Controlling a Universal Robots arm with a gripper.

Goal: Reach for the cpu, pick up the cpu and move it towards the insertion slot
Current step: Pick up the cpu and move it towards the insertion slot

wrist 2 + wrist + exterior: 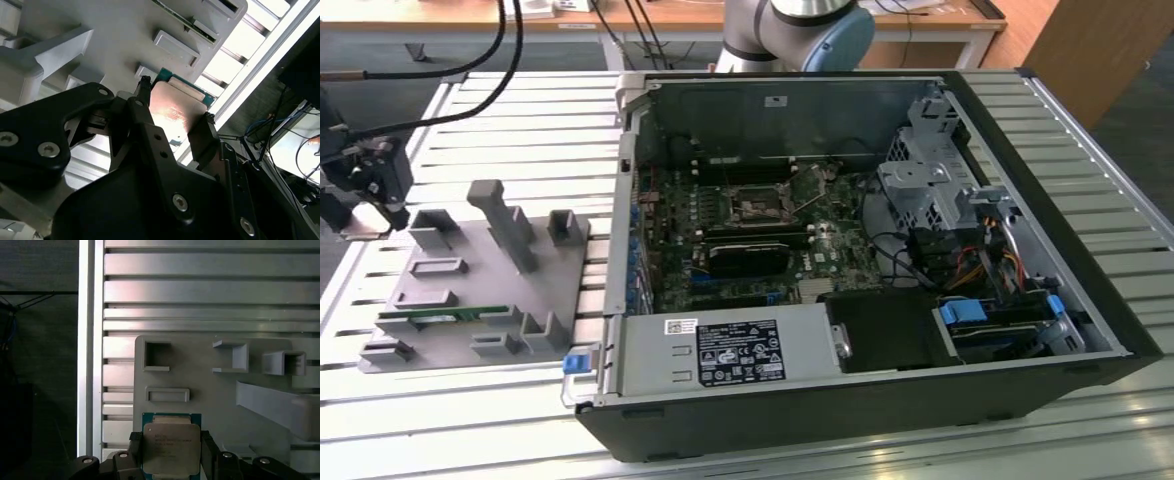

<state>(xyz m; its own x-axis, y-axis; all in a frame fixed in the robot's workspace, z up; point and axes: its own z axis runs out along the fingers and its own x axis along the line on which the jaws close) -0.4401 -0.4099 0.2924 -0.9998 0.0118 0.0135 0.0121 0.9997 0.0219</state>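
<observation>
The cpu [171, 446] is a square chip with a silver top and a green rim. It sits between the two black fingers of my gripper [170, 445], which is shut on its sides. In the second wrist view the cpu [176, 107] shows the same hold by the gripper [176, 100], over the edge of the grey fixture plate [115, 30]. In the exterior view the gripper [358, 222] hangs at the far left, beside the fixture plate [467, 290]. The insertion slot [754, 207] lies inside the open computer case, near the middle of the exterior view.
The open computer case [854, 400] has high walls, with a black block [750, 257] and cables inside it. A green memory stick [440, 318] lies on the fixture among upright grey posts [500, 220]. The slatted metal table [520, 120] ends close to the gripper.
</observation>
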